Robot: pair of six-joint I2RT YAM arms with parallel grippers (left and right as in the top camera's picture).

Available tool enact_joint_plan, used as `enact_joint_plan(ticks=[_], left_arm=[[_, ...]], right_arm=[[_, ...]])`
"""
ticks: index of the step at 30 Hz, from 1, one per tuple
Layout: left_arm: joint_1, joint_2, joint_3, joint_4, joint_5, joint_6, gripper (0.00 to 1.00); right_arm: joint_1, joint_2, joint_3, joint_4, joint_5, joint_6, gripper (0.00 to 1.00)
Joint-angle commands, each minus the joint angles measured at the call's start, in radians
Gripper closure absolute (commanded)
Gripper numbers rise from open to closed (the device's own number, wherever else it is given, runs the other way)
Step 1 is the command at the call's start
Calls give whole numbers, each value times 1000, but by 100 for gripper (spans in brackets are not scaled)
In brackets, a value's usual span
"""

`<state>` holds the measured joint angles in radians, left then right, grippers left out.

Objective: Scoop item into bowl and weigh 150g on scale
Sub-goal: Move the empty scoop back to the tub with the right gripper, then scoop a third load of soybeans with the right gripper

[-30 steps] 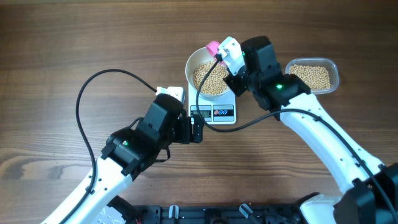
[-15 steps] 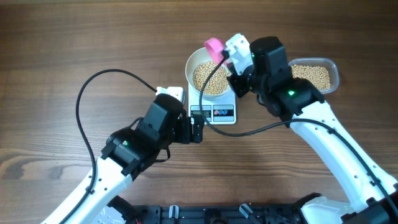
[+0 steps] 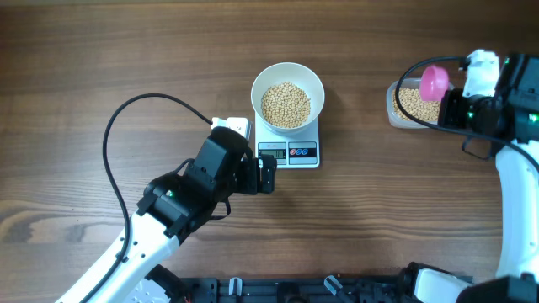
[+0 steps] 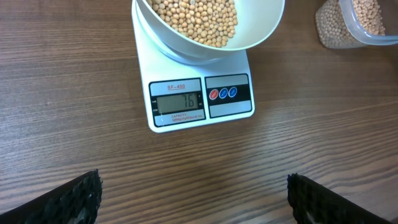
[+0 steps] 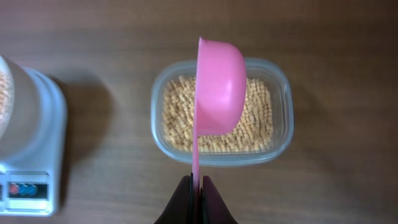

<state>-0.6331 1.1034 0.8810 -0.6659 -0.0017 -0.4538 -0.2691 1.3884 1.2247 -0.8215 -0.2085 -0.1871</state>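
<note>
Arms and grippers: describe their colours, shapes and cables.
The left arm and right arm share white rounded links and boxy black joint housings. A thin black cable loops off the left arm, which shows a small green light. The left gripper and right gripper have black fingers.

At the middle of the counter (image 3: 126,50): scale (image 3: 289,153), with bowl (image 3: 313,80) on top and beans (image 3: 285,105) inside. Well to its right: tub (image 3: 392,105), with more beans in it. Over the tub: scoop (image 3: 434,82), handle pinched in the right tool (image 5: 194,198), itself further right. Just before the scale, a little left: left tool (image 3: 266,175), spread wide, facing scale and bowl.
</note>
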Motion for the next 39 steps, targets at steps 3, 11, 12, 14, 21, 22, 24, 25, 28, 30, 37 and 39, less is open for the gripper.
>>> enact_joint_plan(ticks=[3,11,12,14,21,22,24,25,28,30,37,39], left_arm=[[-5,6,5,3,5,-6,0],[-5,6,5,3,5,-6,0],[-5,6,5,3,5,-6,0],[-5,6,5,3,5,-6,0],[-5,6,5,3,5,-6,0],[-5,6,5,3,5,-6,0],[-5,6,5,3,5,-6,0],[-5,6,5,3,5,-6,0],[-5,6,5,3,5,-6,0],[-5,6,5,3,5,-6,0],[-5,6,5,3,5,-6,0],[-5,6,5,3,5,-6,0]], right_arm=[[3,91,10,-8,153,-49,96],[70,152,10,36,300,-68,96],[80,164,10,35,331,-68,96],[98,193,10,32,350,-65,96],[147,272,10,13,285,-34,96],[148,273,10,14,267,-17,96],[148,272,10,13,214,8,96],[148,272,10,9,191,7,96],[147,272,10,-2,70,7,96],[145,272,10,-2,21,7,96],[4,274,10,-2,-233,7,96],[-63,278,10,-4,-323,6,96]])
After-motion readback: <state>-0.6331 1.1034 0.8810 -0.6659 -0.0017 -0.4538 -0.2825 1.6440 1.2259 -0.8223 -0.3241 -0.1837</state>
